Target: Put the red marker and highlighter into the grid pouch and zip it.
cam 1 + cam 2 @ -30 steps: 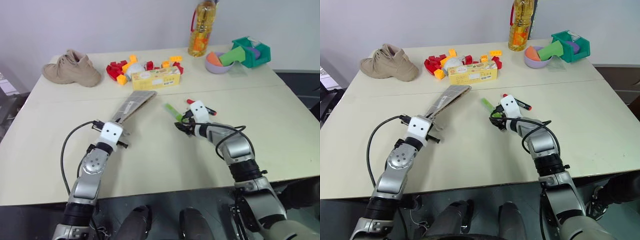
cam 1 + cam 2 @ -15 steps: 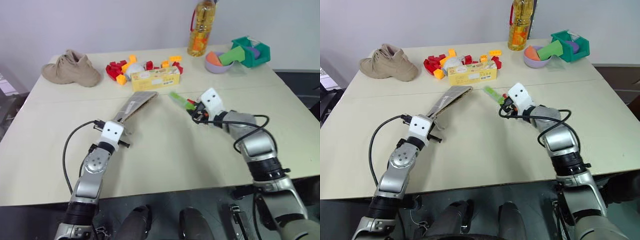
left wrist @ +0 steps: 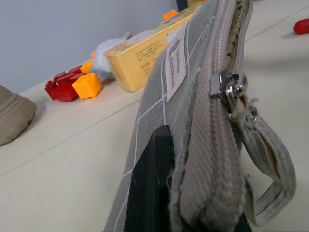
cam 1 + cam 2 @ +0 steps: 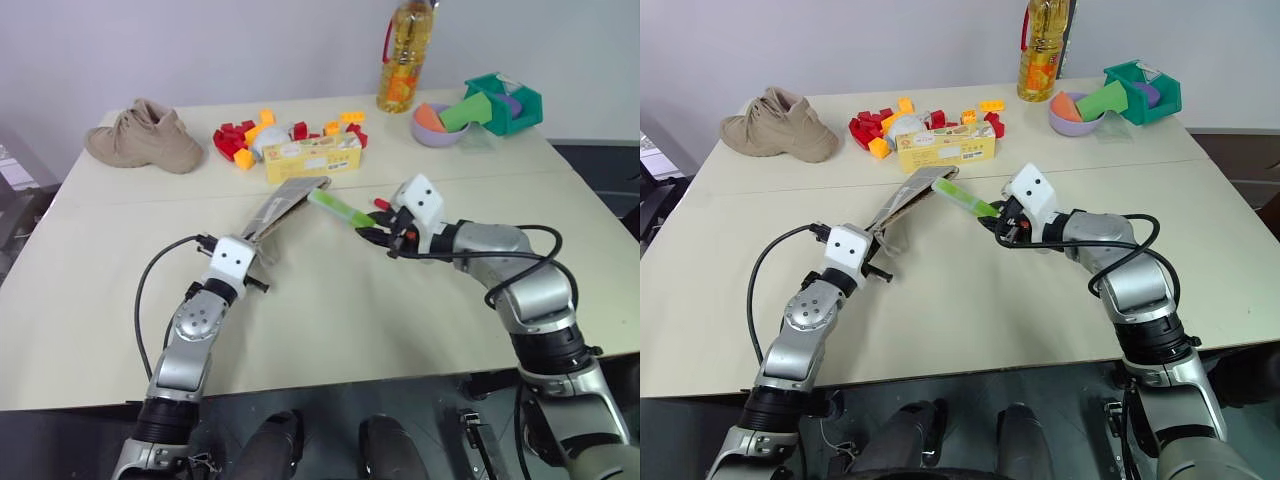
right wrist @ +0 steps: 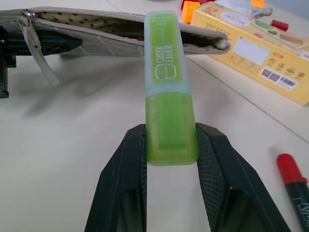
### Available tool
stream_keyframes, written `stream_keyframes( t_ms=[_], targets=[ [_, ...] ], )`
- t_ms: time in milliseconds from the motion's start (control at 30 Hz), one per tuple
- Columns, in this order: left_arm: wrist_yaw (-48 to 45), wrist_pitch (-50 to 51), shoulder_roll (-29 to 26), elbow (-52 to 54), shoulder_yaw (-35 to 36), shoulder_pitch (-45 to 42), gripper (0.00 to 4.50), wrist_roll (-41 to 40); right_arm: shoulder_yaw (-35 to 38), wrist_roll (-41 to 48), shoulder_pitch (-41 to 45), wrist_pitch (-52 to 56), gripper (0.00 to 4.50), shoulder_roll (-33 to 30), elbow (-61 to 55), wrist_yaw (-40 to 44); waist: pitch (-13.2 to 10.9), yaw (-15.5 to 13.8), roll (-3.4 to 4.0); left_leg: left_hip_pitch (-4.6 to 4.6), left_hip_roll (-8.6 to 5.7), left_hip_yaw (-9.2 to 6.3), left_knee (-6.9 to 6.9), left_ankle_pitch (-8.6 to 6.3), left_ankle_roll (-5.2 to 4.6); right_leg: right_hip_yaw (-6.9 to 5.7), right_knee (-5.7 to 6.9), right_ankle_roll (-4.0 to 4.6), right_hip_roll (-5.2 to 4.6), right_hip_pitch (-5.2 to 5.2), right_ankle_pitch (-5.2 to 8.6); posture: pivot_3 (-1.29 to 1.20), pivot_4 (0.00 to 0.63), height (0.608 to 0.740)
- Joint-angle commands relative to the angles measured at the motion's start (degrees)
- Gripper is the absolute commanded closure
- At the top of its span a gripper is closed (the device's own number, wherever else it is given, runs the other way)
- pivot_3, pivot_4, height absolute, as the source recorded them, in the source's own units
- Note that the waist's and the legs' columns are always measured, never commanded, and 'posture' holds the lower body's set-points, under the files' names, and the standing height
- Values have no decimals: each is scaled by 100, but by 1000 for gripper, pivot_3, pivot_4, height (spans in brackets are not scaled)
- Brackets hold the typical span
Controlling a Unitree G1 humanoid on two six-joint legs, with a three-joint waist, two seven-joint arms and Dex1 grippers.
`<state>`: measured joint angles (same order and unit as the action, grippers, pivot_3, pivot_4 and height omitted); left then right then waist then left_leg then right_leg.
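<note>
The grid pouch (image 4: pixel 285 205) is held above the table in front of the yellow box, its zipper open and its dotted lining (image 5: pixel 120 41) showing. My left gripper (image 4: pixel 258 256) is shut on the pouch's near end, beside the zipper pull (image 3: pixel 231 86). My right gripper (image 5: pixel 171 145) is shut on the light green highlighter (image 5: pixel 170 111). It holds the highlighter (image 4: pixel 338 208) above the table, printed end pointing at the pouch's open far end. The red marker (image 5: pixel 292 176) lies on the table just behind the right gripper, with its red cap (image 4: pixel 381 203) visible.
Behind the pouch stands a yellow box (image 4: pixel 312 158) among loose red and orange bricks (image 4: pixel 240 138). A tan shoe (image 4: pixel 143 137) sits at the back left. At the back right are an oil bottle (image 4: pixel 402 60), a purple bowl (image 4: pixel 437 125) and a teal bin (image 4: pixel 505 100).
My right gripper has closed on the highlighter, lifted it off the table and carried it left toward the pouch's open end. The left gripper has kept its hold on the pouch.
</note>
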<state>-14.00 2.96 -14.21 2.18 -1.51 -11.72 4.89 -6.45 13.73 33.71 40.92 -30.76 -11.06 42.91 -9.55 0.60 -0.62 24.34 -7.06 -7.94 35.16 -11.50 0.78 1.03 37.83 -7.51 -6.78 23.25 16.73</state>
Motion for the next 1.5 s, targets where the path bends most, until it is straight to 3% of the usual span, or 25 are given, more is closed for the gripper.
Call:
stream_keyframes(
  t_ms=[33, 533, 833, 1100, 1133, 1167, 1300, 1500],
  targets=[
    [-57, -139, 33, 196, -68, 1, 4500, -76, -18, 44, 111, -14, 3646, 44, -147, -36, 0, -4, 0, 0, 0, 0, 0, 0, 0, 0, 0, 0, 0, 0, 0, 0, 150, 740],
    [-402, -396, 18, 373, -272, 76, 4500, -94, -407, -283, 125, -226, 3646, -258, -148, 137, 0, -7, 0, 0, -1, 0, 1, 0, 0, 0, -1, 0, -1, 0, 0, 0, 150, 740],
    [-1177, -966, -465, 570, -825, 170, 4500, 25, -989, -507, 127, -929, 3646, -1205, -823, 1318, 0, -3, 0, 5, -1, 0, -1, -1, -1, -1, -5, 0, -1, 3, 0, 0, 150, 740],
    [-1723, -1064, -812, 541, -963, 229, 4500, -40, -1096, -694, 366, -966, 3646, -1085, -551, 1433, 0, 1, 0, 4, 2, -1, -1, -1, -1, -2, -7, 0, -1, 1, 0, 0, 150, 740],
    [-1721, -1066, -837, 509, -929, 219, 4500, -31, -1082, -705, 374, -955, 2598, -1091, -515, 1438, 0, 0, 0, 4, 2, -1, -1, -1, -1, -2, -7, 0, -1, 1, 0, 0, 150, 740],
    [-1715, -1070, -860, 477, -894, 210, 4500, -27, -1063, -713, 376, -947, 2241, -1105, -489, 1444, 0, -1, 0, 4, 2, -1, -1, -1, -1, -2, -7, 0, -1, 1, 0, 0, 150, 740],
    [-1655, -1048, -891, 398, -752, 191, 4500, -29, -963, -817, 313, -992, 105, -1254, -435, 1420, -1, -15, -1, 4, 0, -2, 0, -1, -2, -3, -9, 0, -2, 0, 0, 0, 150, 740],
    [-1607, -898, -803, 490, -736, 256, 4500, -85, -769, -929, 224, -1091, 41, -1431, -360, 1318, -1, -9, -1, 4, 1, -3, -1, -1, -2, -3, -9, 0, -2, 0, 0, 0, 150, 740]
  ],
)
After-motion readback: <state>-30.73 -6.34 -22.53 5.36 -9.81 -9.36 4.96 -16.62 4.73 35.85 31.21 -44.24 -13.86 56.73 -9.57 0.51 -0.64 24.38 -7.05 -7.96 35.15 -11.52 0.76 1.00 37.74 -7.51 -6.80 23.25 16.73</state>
